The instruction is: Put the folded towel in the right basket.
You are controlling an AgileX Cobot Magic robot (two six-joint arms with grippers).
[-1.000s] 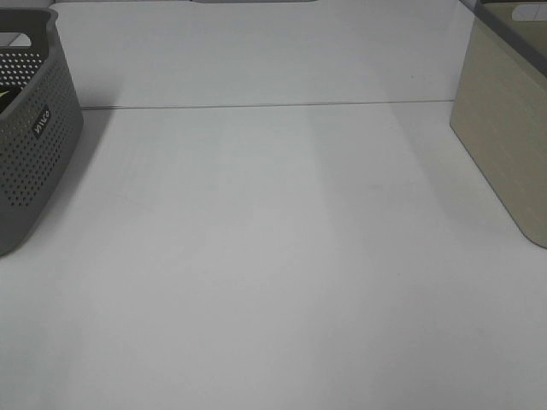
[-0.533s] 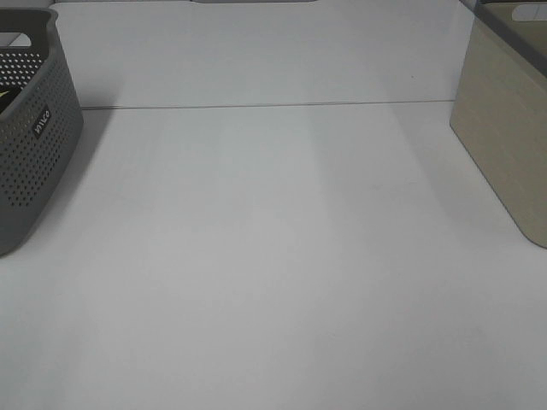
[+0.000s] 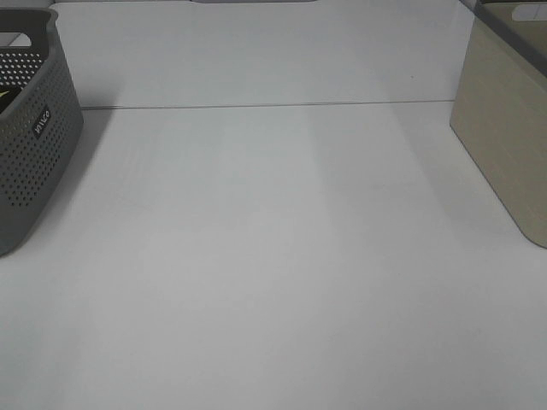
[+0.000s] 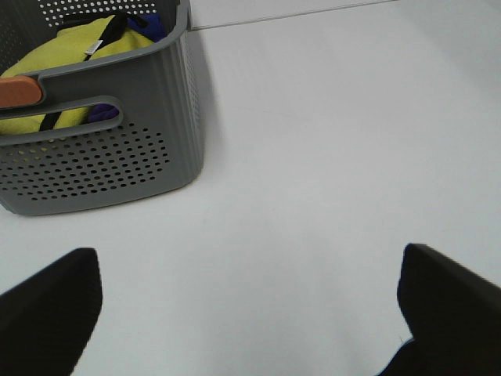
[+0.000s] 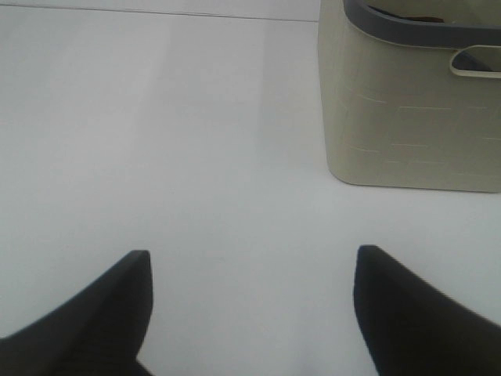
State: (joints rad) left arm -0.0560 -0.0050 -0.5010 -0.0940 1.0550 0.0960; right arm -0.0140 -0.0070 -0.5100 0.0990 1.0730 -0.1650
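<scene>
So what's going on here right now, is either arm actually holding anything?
No, neither arm holds anything. The left gripper and right gripper are both open over bare white table. The grey perforated basket on the left holds yellow cloth with something dark blue beside it. The beige basket sits on the right; its inside is barely visible. No folded towel lies on the table between them.

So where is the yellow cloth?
The left wrist view shows the yellow cloth bundled inside the grey basket, at the table's left edge.
</scene>
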